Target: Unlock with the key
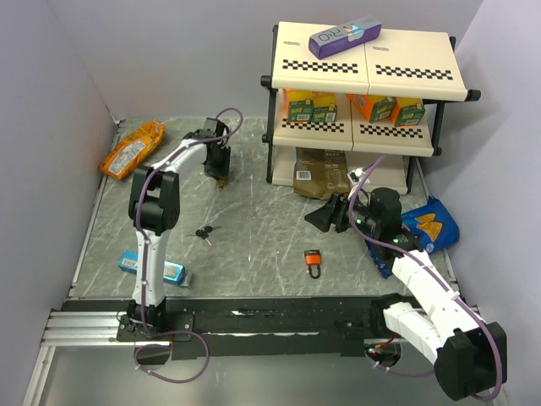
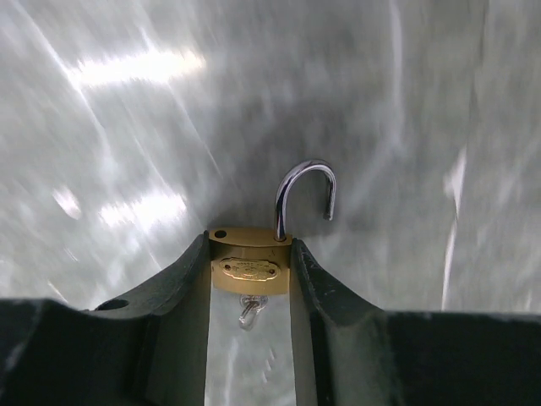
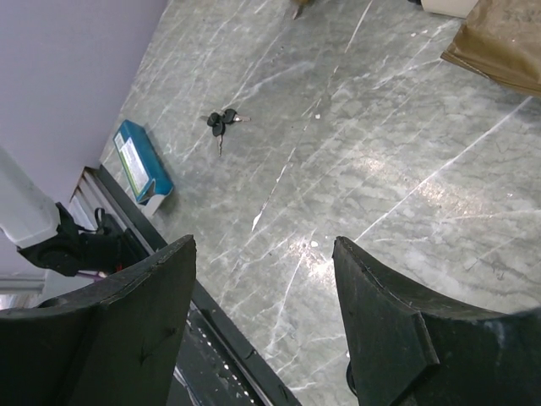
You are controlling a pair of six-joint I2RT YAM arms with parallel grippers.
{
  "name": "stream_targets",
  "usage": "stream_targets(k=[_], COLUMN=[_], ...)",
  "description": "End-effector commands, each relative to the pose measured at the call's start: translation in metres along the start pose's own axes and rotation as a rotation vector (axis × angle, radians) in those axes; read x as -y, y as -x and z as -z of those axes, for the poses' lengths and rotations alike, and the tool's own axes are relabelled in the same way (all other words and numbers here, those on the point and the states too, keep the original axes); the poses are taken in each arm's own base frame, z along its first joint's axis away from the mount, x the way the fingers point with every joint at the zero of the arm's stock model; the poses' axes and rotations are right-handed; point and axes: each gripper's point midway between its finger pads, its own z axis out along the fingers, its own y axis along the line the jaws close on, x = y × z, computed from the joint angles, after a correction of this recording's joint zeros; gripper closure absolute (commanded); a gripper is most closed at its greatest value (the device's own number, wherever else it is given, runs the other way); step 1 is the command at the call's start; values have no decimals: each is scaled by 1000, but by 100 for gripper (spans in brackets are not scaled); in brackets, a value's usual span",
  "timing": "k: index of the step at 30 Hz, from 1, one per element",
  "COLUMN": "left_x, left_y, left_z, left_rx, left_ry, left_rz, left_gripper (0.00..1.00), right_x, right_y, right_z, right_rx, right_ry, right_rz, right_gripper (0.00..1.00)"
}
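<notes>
Left gripper (image 2: 249,245), half closed, pinches the brass padlock (image 2: 247,269) near the table's (image 1: 262,211) far edge, shackle (image 2: 304,188) open. Right gripper (image 3: 264,245) gapes wide, empty, right of centre. Key bunch (image 1: 204,232) lies on open tabletop left of centre, well apart from every edge.

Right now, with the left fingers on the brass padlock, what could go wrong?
The brass padlock sits at the tips of the left fingers, so it may slip or twist. The key bunch lies flat, far from the open right fingers; its thin blades could be hard to pinch.
</notes>
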Motion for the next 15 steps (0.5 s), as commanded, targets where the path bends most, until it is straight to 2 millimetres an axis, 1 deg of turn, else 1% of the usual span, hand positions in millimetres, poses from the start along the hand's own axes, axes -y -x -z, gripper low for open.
stream_targets(k=[1, 2, 3, 4, 5, 6, 7, 9, 10, 13, 15], left_x=[-26, -30, -32, -37, -42, -43, -46, -52, -55, -61, -63], left_y=[23, 20, 28, 31, 26, 32, 29, 29, 26, 21, 22], left_z=[-7, -17, -17, -20, -29, -31, -38, -44, -49, -56, -58], left_rx=[4, -10, 6, 8, -8, 3, -4, -1, -9, -19, -10], left_ry=[78, 87, 90, 96, 107, 112, 122, 149, 161, 189, 197], left_rz=[24, 28, 34, 44, 48, 49, 46, 36, 26, 15, 15], left_gripper=[99, 99, 99, 99, 99, 99, 99, 99, 99, 99, 99], right_x=[-8, -7, -5, -4, -4, -4, -4, -3, -3, -1, 0], right_y=[12, 12, 12, 12, 11, 12, 12, 12, 12, 12, 12], right_z=[3, 3, 3, 3, 3, 2, 2, 2, 1, 1, 1], right_rx=[48, 48, 45, 46, 42, 44, 44, 41, 40, 38, 39], right_ry=[34, 30, 23, 21, 20, 22, 25, 23, 23, 17, 8], right_rz=[23, 26, 27, 25, 23, 21, 22, 15, 14, 14, 13], right_gripper=[27, 27, 27, 27, 27, 27, 27, 27, 27, 27, 27])
